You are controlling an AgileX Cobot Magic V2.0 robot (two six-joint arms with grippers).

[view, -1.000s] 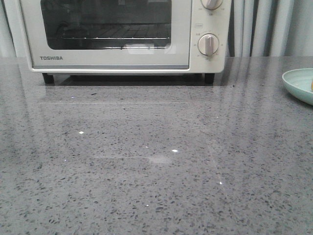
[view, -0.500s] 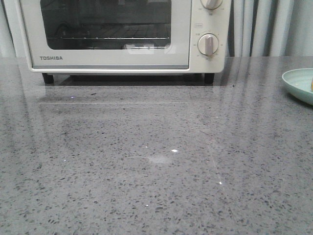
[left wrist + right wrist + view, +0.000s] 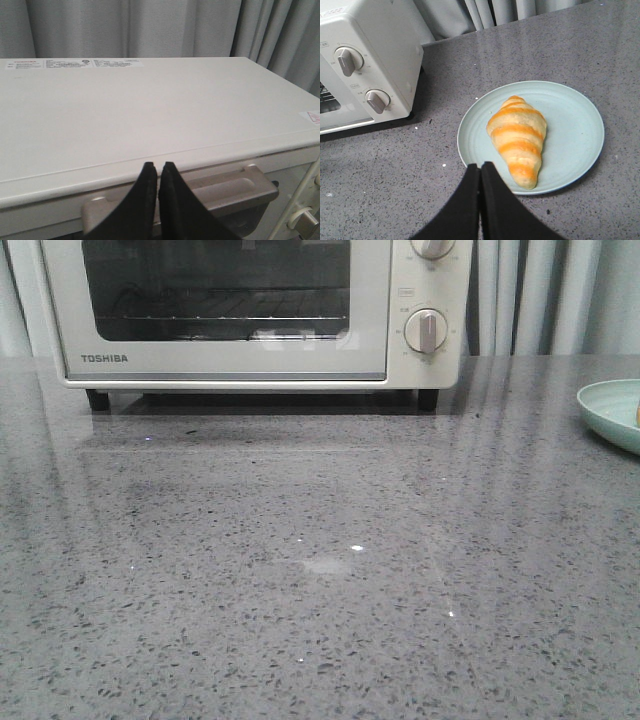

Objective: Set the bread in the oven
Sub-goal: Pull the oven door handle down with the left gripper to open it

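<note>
1. At the back of the grey table (image 3: 320, 570) stood the oven (image 3: 250, 310), its glass door shut and its wire rack visible behind the window; two dial knobs (image 3: 428, 331) sat on its right side.
2. The bread (image 3: 517, 140) lay on a pale green plate (image 3: 575, 150) on the table, to the right of the oven and well apart from it; only the plate's edge showed in the front view.
3. The left claw (image 3: 159, 172) hung above the oven's top front edge, its fingers slightly parted and holding nothing, with the door handle (image 3: 225, 192) just beyond and below its tips.
4. The right claw (image 3: 480, 172) hovered near the plate's rim, closed and likewise empty, short of the bread.
5. Judged step: opening the door. The left claw would need to part its fingers further, drop past the top edge, and close squarely on the middle of the handle, so that the door swings down evenly without dragging the oven forward.
6. Judged risk: an off-centre hold could slip off the smooth handle.
</note>
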